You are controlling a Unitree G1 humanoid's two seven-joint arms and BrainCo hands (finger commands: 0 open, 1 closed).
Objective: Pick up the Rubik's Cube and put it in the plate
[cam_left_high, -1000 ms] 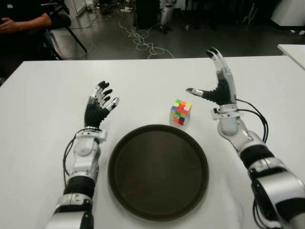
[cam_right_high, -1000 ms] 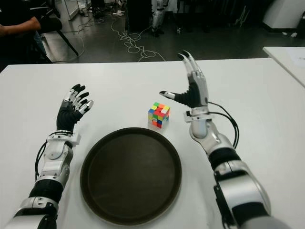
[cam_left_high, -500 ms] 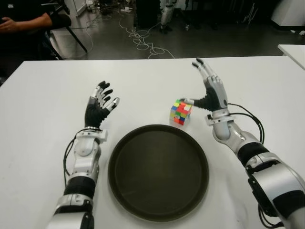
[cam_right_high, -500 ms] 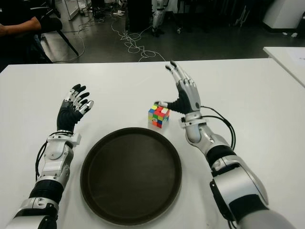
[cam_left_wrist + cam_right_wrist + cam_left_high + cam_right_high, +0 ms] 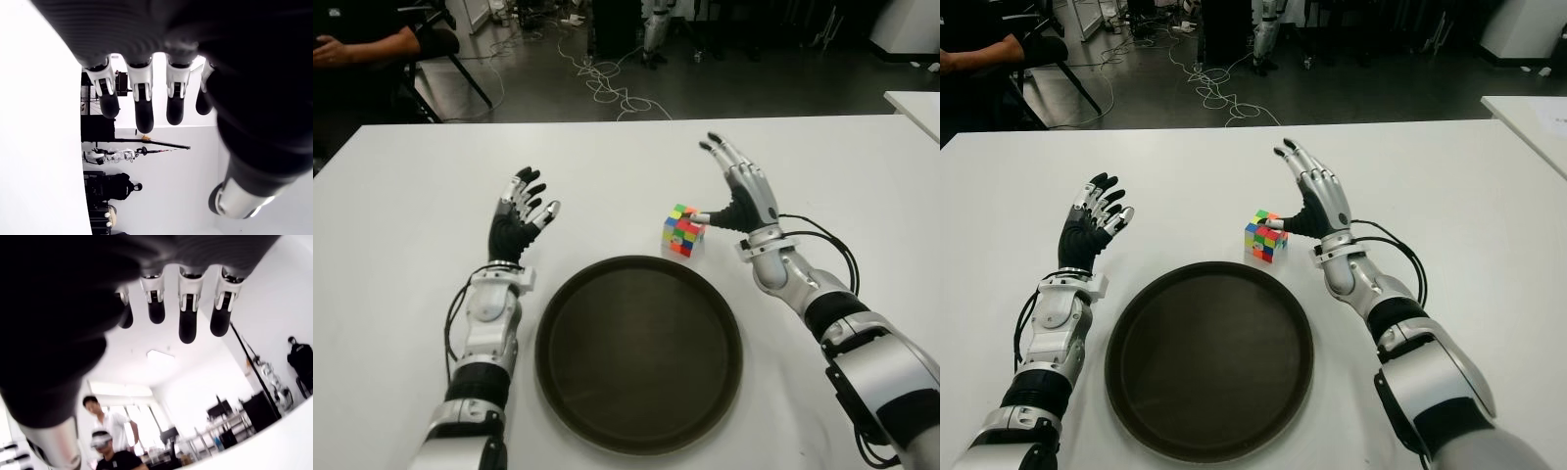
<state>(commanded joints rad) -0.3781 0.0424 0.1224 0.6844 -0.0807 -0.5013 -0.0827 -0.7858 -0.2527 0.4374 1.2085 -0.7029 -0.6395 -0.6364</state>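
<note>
The multicoloured Rubik's Cube sits on the white table, just beyond the far right rim of the dark round plate. My right hand is beside the cube on its right, fingers spread and pointing up, with the thumb tip just above the cube. The hand does not grasp the cube. My left hand hovers left of the plate with its fingers spread, holding nothing. The plate holds nothing.
Beyond the table's far edge lie a dark floor with cables and a seated person at the far left. A second white table corner shows at the far right.
My right hand has come down and to the left, from raised beside the cube until its thumb is over the cube's top. The cube, the plate and my left hand have stayed put.
</note>
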